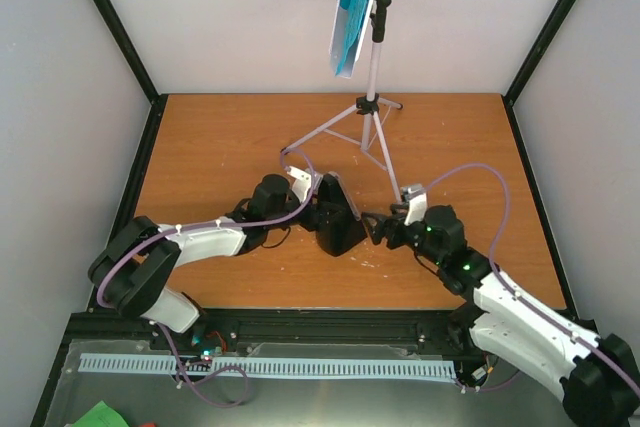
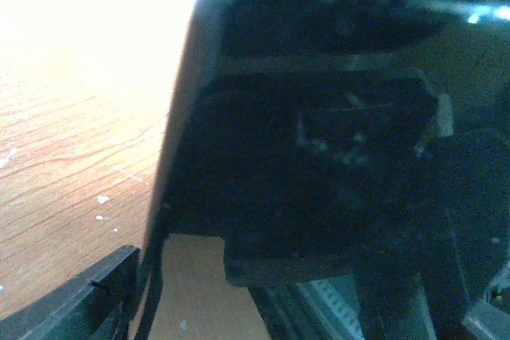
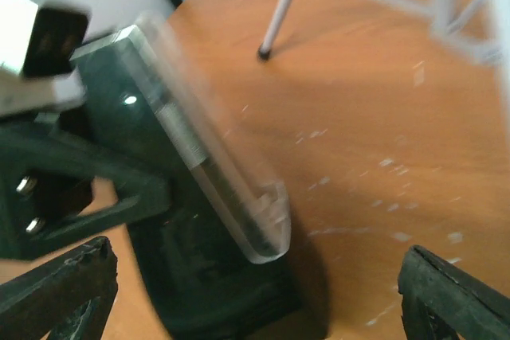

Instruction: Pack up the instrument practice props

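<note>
Cyan sheet-music pages (image 1: 352, 7) ran off the far edge of the top view and hid the tray of the music stand (image 1: 374, 97) behind them. Left wrist view: metronome (image 2: 319, 157) filled the frame, dark and smeared, cut off at top and right, face unreadable. Right wrist view motion-blurred: stand legs soft at far right, metronome base cut by the near edge.

**RIGHT WRIST VIEW: METRONOME AT THE OPEN CLAW**

The right claw (image 3: 255, 276) has its jaws spread wide, gripping nothing. The black metronome (image 3: 183, 276), with its clear front panel (image 3: 215, 173), sits on the desk (image 3: 382, 117) left of centre. The left claw (image 3: 103, 197) grips it. A tripod leg (image 3: 280, 7) stands beyond.
</note>
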You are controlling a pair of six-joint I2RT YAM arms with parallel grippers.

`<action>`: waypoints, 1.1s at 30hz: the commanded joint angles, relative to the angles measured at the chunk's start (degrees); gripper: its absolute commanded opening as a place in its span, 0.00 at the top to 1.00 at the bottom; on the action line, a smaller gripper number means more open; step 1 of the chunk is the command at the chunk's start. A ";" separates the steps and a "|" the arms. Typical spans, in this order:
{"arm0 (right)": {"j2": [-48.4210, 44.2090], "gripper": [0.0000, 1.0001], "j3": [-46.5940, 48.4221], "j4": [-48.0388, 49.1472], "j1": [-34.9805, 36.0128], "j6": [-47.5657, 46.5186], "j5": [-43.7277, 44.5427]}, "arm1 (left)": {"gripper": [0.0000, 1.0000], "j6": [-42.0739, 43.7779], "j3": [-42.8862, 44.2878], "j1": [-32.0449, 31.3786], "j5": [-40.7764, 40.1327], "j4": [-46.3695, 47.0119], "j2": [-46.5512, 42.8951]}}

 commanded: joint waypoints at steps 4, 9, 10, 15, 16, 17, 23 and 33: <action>11.46 0.04 4.01 -5.12 13.92 3.19 5.38 | 0.44 -8.63 4.08 0.42 -8.78 -7.22 0.10; 17.63 0.03 5.64 -3.48 18.47 -0.14 9.96 | 0.44 -9.20 5.47 0.42 -7.93 -7.26 0.98; 18.29 0.03 5.75 -2.95 19.07 -0.71 10.82 | 0.44 -9.12 5.75 0.42 -7.87 -7.56 1.29; 21.83 0.06 7.05 -1.62 21.08 -1.14 14.61 | 0.45 -9.74 5.88 0.42 -7.83 -7.75 1.82; 22.85 0.08 7.76 -2.19 21.84 -0.34 17.28 | 0.44 -9.99 5.73 0.43 -7.91 -7.54 1.78; 23.98 0.10 8.49 -2.57 22.36 0.05 19.33 | 0.44 -10.18 5.58 0.42 -8.07 -7.33 1.80; 29.56 0.15 11.86 -3.53 25.50 1.25 24.07 | 0.45 -10.94 5.84 0.42 -8.54 -7.47 2.18; 33.62 0.40 13.86 -4.79 28.97 4.65 27.48 | 0.46 -11.47 5.90 0.42 -9.13 -7.68 2.08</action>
